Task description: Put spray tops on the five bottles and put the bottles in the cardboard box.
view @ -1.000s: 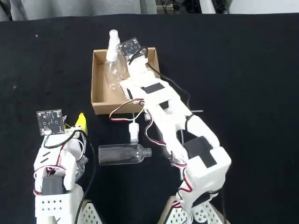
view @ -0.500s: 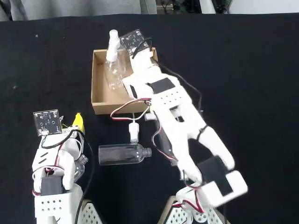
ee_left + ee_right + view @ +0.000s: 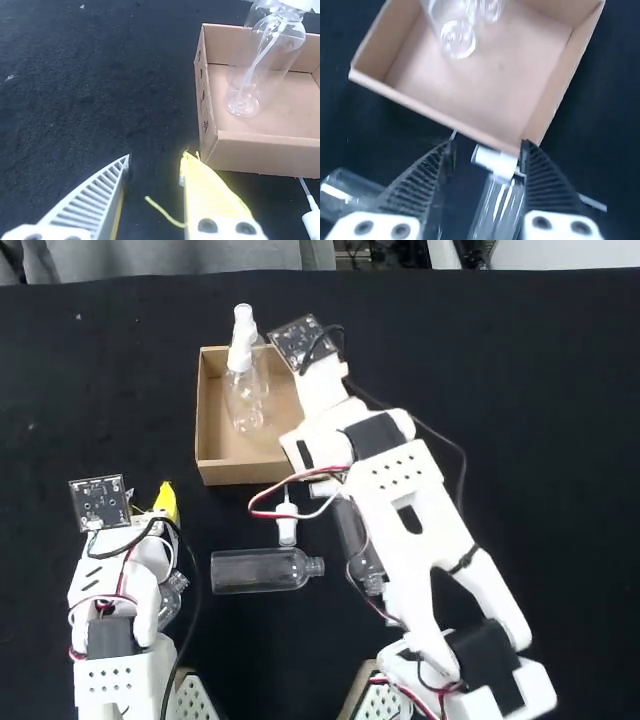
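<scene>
Item 1: cardboard box [image 3: 206,420], open top, on the black tabletop [image 3: 520,390], far side of the work area. Contents: 2 clear capped bottles [image 3: 244,390] with white spray tops fitted, leaning toward the box's far wall.

Item 2: uncapped bottle [image 3: 262,571], clear, lying on its side on the tabletop in front of the box, between the 2 arms, neck toward the right arm.

Item 3: loose spray top [image 3: 288,525], white, on the tabletop between the box's near wall and the uncapped bottle, apart from both.

Item 4: second clear bottle [image 3: 495,197], lying on the tabletop below the right arm, neck end away from the box. In the right wrist view it sits between the fingers; contact cannot be told.

Item 5: right hand [image 3: 488,146], raised over the box's near right corner, fingers part open.

Item 6: left hand [image 3: 156,157], 1 grey and 1 yellow finger, spread apart with nothing between them, just above the tabletop near the box's near left corner.
</scene>
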Available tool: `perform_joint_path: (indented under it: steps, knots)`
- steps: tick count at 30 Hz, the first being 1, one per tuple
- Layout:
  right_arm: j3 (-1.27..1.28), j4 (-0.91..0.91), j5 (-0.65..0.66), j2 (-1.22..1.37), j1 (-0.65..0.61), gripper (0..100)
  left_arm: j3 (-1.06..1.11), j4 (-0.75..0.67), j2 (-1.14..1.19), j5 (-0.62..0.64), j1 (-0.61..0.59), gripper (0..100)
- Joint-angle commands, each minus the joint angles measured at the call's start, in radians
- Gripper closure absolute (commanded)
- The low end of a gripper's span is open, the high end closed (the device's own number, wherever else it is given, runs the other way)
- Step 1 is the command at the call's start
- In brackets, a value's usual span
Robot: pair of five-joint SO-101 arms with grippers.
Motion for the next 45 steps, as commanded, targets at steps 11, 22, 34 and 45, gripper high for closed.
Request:
perform_joint_path:
  steps: [11, 22, 34, 45]
  knots:
    - [-0.013, 0.206, -0.009, -0.071, 0.015, 81.1, 0.025, -0.025, -0.009, 0.011, -0.008, 84]
    - [-0.013, 0.319, -0.173, -0.071, 0.018, 81.0, 0.025, -0.025, -0.009, 0.011, -0.008, 84]
    - [0.165, 0.189, -0.29, -0.065, 0.02, 81.0, 0.025, -0.023, -0.009, 0.011, -0.008, 84]
    - [0.262, 0.095, -0.284, -0.064, 0.129, 81.0, 0.025, -0.023, -0.008, 0.011, -0.008, 84]
